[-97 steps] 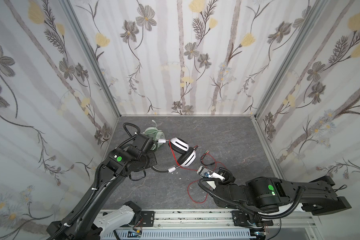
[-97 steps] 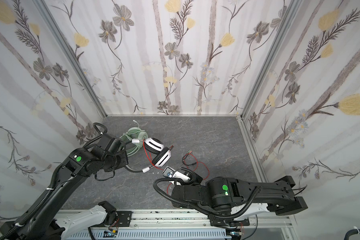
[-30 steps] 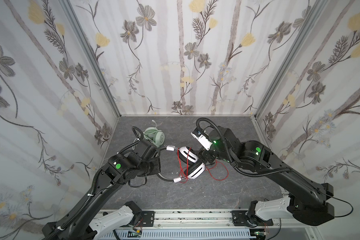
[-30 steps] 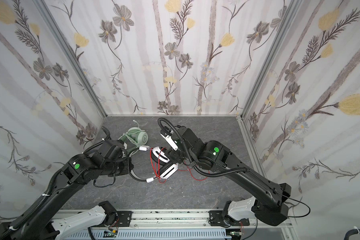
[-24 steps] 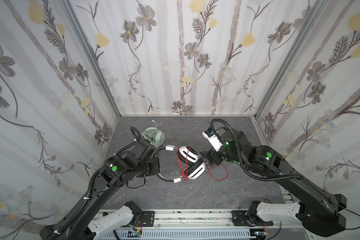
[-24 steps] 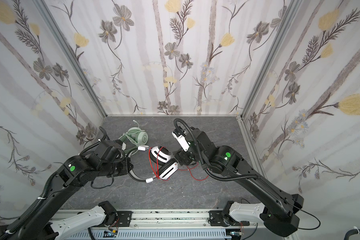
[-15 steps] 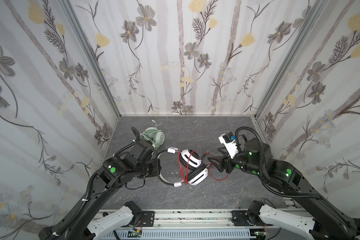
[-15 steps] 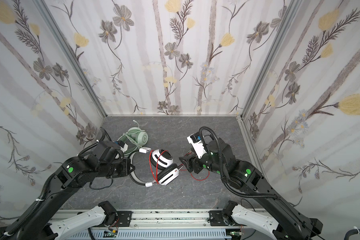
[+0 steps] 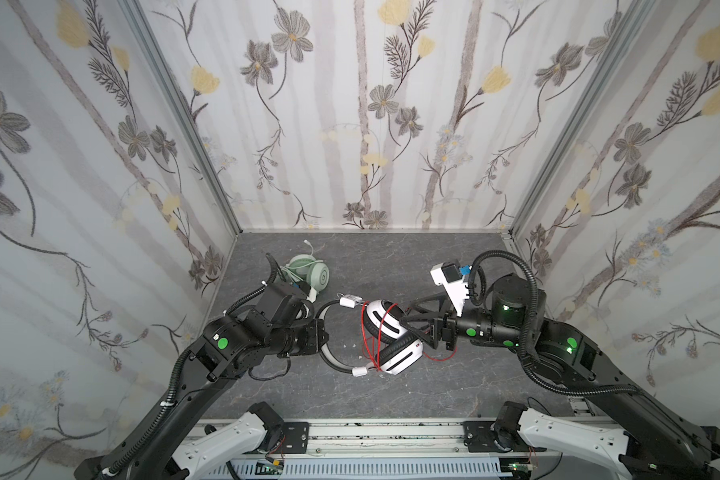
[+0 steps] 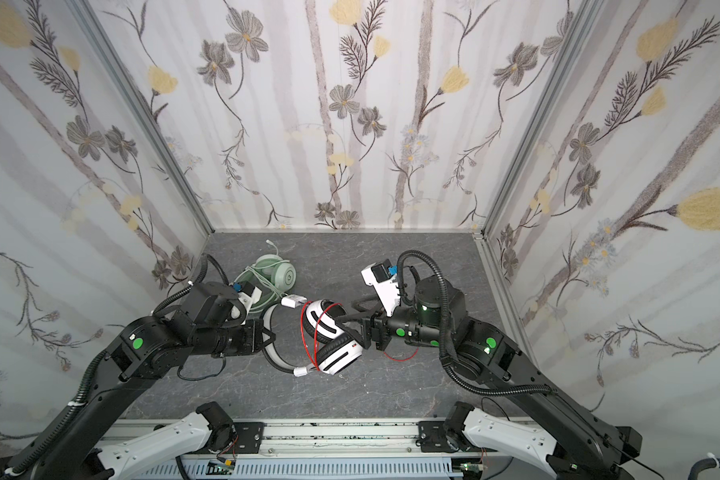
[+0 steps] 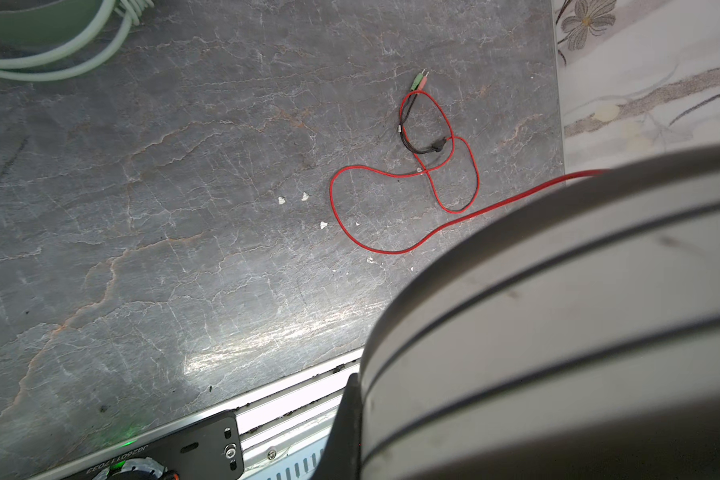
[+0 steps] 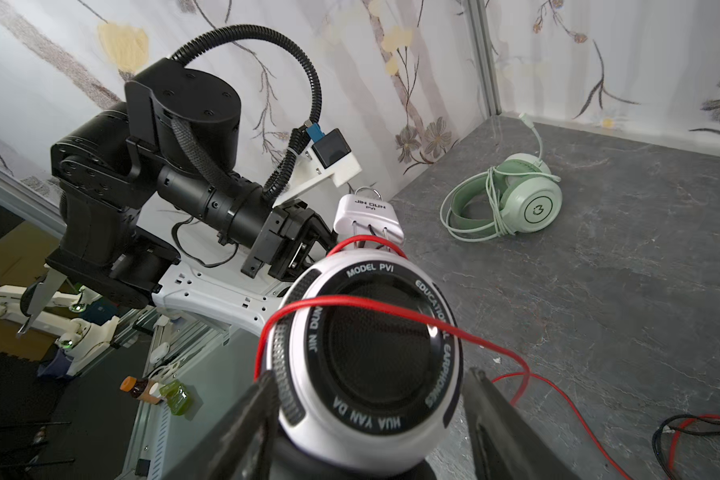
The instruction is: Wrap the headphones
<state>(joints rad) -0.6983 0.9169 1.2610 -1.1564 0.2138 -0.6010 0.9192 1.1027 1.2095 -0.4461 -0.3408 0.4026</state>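
In both top views two headsets are showing at the grey table [image 9: 391,257]. The green headset [image 9: 313,272] [image 10: 276,272] is lying at the back left, its headband pointing left and its cups right. The white-and-black headset [image 9: 385,328] [image 10: 327,328] is held up above mid-table between the two arms. Its long axis is running left to right: the headband is arching left and its two cups are stacked on the right, one nearer the back wall, one nearer the front rail. It is not touching the table. One red cable [image 9: 364,332] [image 10: 314,332] is looping over both cups and trailing onto the table to the right. The left gripper [image 9: 320,334] [image 10: 267,336] is pinching the headband, jaws closed tight. The right gripper [image 9: 410,318] [image 10: 348,313] is straddling the rear cup.

In the left wrist view the white headband [image 11: 578,311] is looming close. The red cable [image 11: 337,208] is lying in loose loops, ending in two plugs [image 11: 418,81], one green and one pink. Strands of green cable [image 11: 80,62] are resting nearby.

In the right wrist view the right gripper [image 12: 371,390] is flanking the rear cup [image 12: 371,353] with its jaws spread wide. One of its fingers [image 12: 262,399] is seemingly brushing the cushion, while the other is standing just apart. The green headset [image 12: 516,208] is lying on its side, its cable wound round it.
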